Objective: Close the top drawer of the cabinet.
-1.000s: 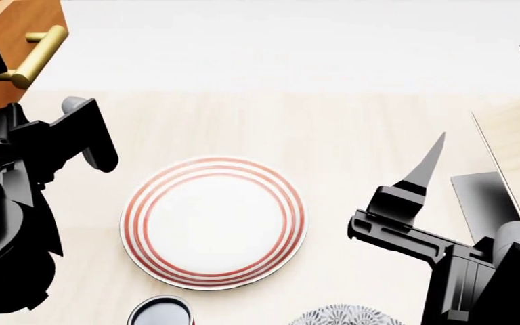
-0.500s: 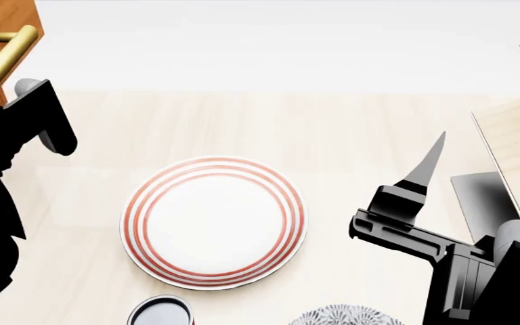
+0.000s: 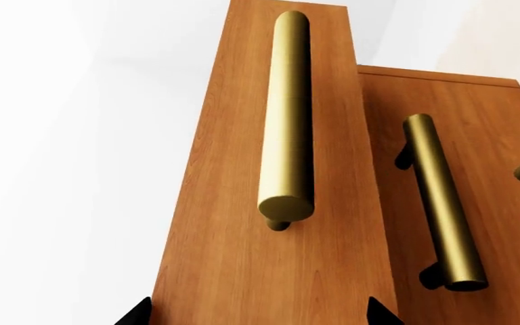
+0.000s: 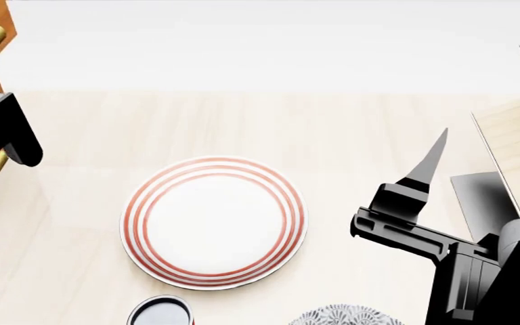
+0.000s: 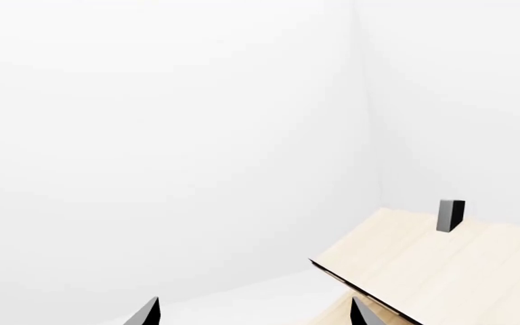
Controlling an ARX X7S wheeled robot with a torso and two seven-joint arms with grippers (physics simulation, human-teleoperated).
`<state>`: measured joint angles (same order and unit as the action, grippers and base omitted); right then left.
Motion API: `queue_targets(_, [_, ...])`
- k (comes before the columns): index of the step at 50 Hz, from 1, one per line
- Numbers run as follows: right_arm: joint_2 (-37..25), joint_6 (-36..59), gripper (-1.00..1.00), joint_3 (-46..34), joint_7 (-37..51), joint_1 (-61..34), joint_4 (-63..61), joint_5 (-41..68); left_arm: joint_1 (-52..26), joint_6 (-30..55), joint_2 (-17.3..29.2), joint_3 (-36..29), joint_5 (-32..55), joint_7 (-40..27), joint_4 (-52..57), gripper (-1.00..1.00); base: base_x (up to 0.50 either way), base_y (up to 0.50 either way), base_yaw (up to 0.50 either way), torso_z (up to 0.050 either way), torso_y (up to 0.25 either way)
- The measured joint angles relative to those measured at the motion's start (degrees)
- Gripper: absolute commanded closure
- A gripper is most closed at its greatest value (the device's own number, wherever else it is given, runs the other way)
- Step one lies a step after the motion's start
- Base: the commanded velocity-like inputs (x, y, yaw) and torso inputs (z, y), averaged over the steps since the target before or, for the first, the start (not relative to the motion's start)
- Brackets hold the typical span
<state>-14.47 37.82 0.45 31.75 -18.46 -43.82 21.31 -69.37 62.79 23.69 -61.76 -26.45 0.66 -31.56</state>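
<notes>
Left gripper faces the protruding top drawer at the cabinet.

At far left, the left gripper (image 3: 258, 313) has its jaws spread wide, grasping nothing, in front of the top drawer (image 3: 242, 257), which stands out from the cabinet (image 3: 495, 203); its brass handle (image 3: 287, 115) lies between the fingertips' line. The red-ringed plate (image 4: 213, 222) sits mid-table (image 4: 332, 122). The right gripper (image 5: 252, 313) is released, to the left of the pale slanted boards (image 5: 432, 264).

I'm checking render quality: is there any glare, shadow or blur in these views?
Left wrist view: sharp, soft sheen along the top drawer's handle, small dark shadows under the handle posts. Head view: far tabletop washed out white. Right wrist view: mostly featureless white, the pale boards crisp.
</notes>
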Motion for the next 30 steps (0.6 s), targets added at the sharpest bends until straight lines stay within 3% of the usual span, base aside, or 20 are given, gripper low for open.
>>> queue_targets(30, [-1.3, 0.3, -1.00, 0.2, 1.1, -0.1, -1.1, 1.3, 4.3, 1.4, 6.0, 2.9, -1.7, -2.8, 4.3, -1.00, 0.00, 0.00, 0.00, 0.000, 0.000])
